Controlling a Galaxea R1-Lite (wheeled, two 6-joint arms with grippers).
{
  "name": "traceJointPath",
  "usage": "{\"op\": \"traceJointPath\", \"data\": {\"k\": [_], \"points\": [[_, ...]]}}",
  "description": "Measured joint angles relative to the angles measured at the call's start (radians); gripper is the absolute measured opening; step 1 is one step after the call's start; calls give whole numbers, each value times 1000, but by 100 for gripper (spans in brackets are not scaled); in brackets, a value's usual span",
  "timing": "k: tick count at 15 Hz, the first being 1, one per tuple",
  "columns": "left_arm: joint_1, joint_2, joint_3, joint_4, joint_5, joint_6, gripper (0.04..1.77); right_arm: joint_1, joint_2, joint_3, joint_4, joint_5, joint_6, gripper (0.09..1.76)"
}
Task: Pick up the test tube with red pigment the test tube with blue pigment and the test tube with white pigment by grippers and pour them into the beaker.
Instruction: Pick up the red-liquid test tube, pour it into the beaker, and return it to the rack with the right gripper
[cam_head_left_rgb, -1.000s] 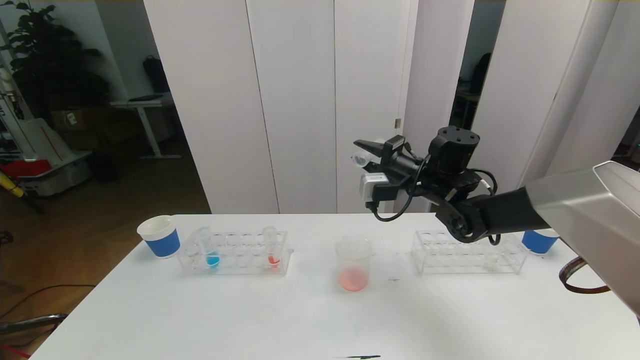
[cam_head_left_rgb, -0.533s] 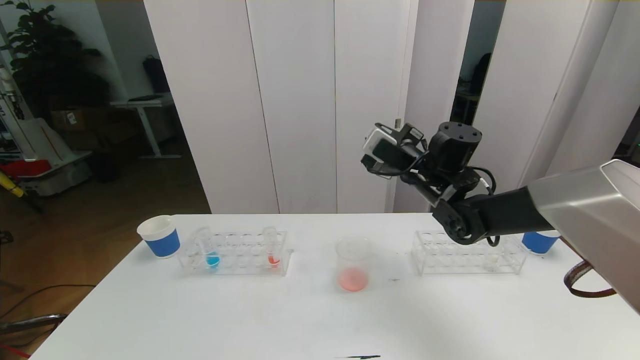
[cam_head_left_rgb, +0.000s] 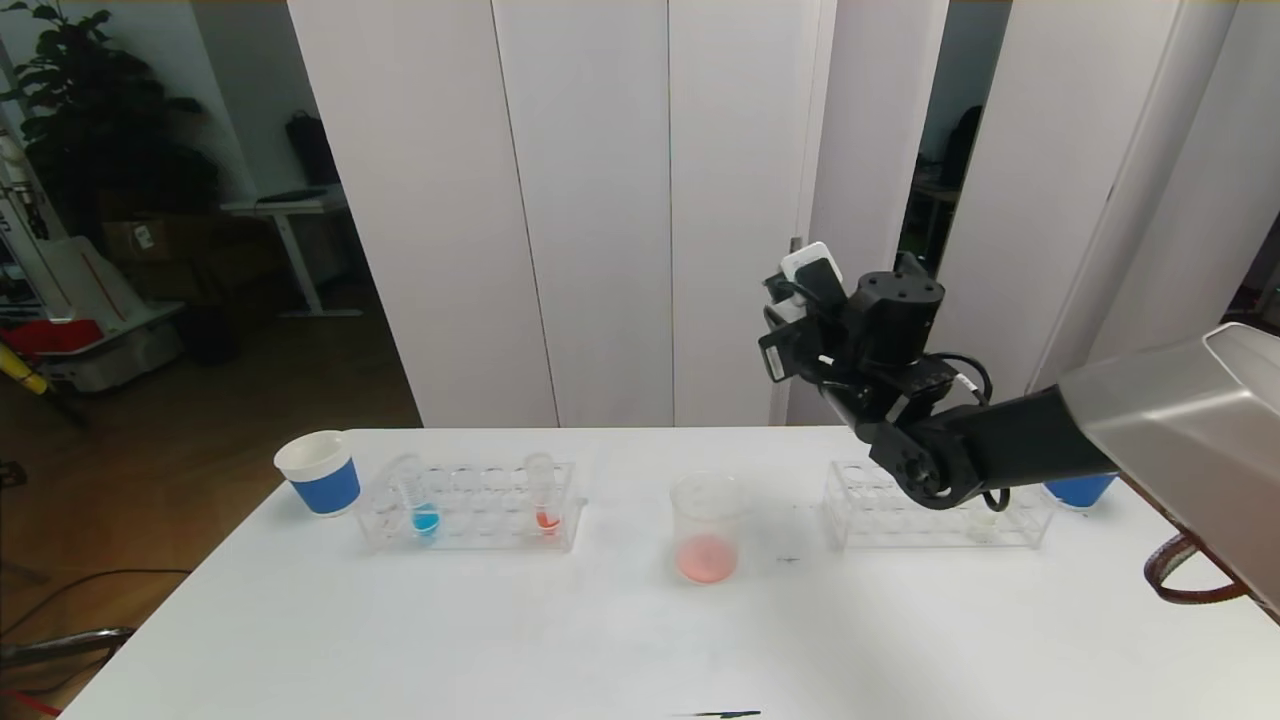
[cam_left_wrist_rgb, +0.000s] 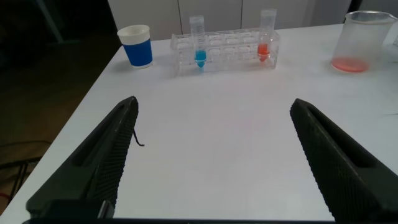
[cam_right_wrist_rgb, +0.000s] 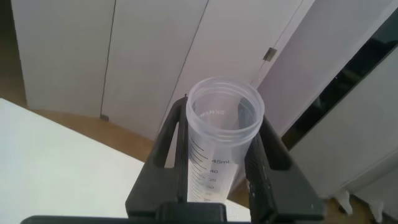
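Observation:
My right gripper (cam_head_left_rgb: 800, 285) is raised in the air between the beaker (cam_head_left_rgb: 706, 528) and the right rack (cam_head_left_rgb: 900, 512). In the right wrist view it (cam_right_wrist_rgb: 224, 115) is shut on a clear graduated tube (cam_right_wrist_rgb: 217, 146) that looks empty, mouth up. The beaker holds red-pink pigment at its bottom. The test tube with blue pigment (cam_head_left_rgb: 420, 503) and a tube with red pigment (cam_head_left_rgb: 543, 500) stand in the left rack (cam_head_left_rgb: 470, 525). A pale bit that may be the white-pigment tube (cam_head_left_rgb: 985, 518) shows in the right rack. My left gripper (cam_left_wrist_rgb: 214, 104) is open and empty over the table's near left.
A blue-and-white paper cup (cam_head_left_rgb: 318, 472) stands left of the left rack; another (cam_head_left_rgb: 1080, 490) sits behind my right arm at the far right. The left wrist view also shows the beaker (cam_left_wrist_rgb: 360, 40) and left rack (cam_left_wrist_rgb: 227, 50). A small dark mark (cam_head_left_rgb: 788, 559) lies right of the beaker.
My right gripper has turned from lying tipped toward the left, above the beaker, to upright, and has drawn back to the right with the tube still in it.

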Motion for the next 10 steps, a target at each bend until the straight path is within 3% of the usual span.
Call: {"op": "traceJointPath", "data": {"k": [4, 10], "points": [[0, 0, 0, 0, 0, 0, 174, -13, -51, 68, 73, -133, 51, 59], [0, 0, 0, 0, 0, 0, 174, -23, -90, 79, 65, -177, 259, 59]]}}
